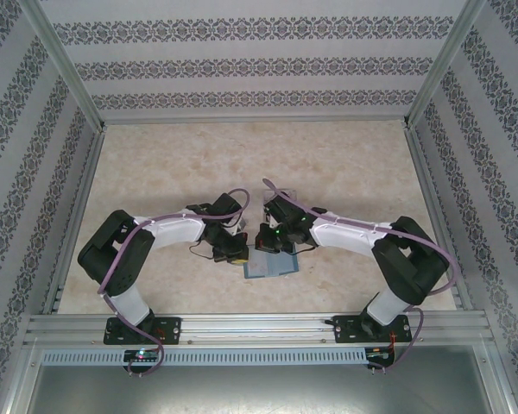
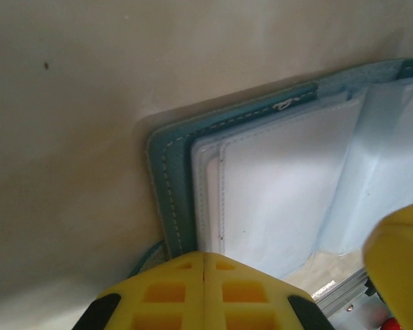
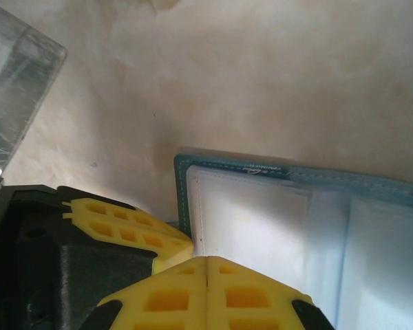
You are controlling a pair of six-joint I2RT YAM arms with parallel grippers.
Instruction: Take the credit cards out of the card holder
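top view, table (image 1: 198, 164): pale, with a stone look, and patterned walls (image 1: 17, 129) around it.
top view, holder (image 1: 272, 264): lies open and flat in the middle of the table, close to the near edge, between the two arms.
top view, left gripper (image 1: 236, 252): comes in from the left and sits low at the holder's left edge.
top view, right gripper (image 1: 268, 243): comes in from the right and sits low over the holder's far edge, just beside the left gripper.
top view, fingers: too small to tell here.
left wrist view, left gripper (image 2: 204, 258): its two yellow fingers are pressed together with nothing between them. the tips are at a teal corner of the holder; i cannot tell if they touch it.
left wrist view, holder (image 2: 275, 185): open, with a teal rim with stitching and pale blue pockets inside.
left wrist view, right gripper: a yellow finger (image 2: 399, 254) shows at the right, over the pockets.
right wrist view, right gripper (image 3: 206, 261): its yellow fingers are pressed together and seem to hold something thin. the tips are at the edge of the holder's pale page.
right wrist view, left gripper (image 3: 124, 227): just beside, at the holder's corner.
right wrist view, tray (image 3: 17, 89): clear plastic, top left, well apart from the holder.
cards: i cannot tell them from the pale pockets.
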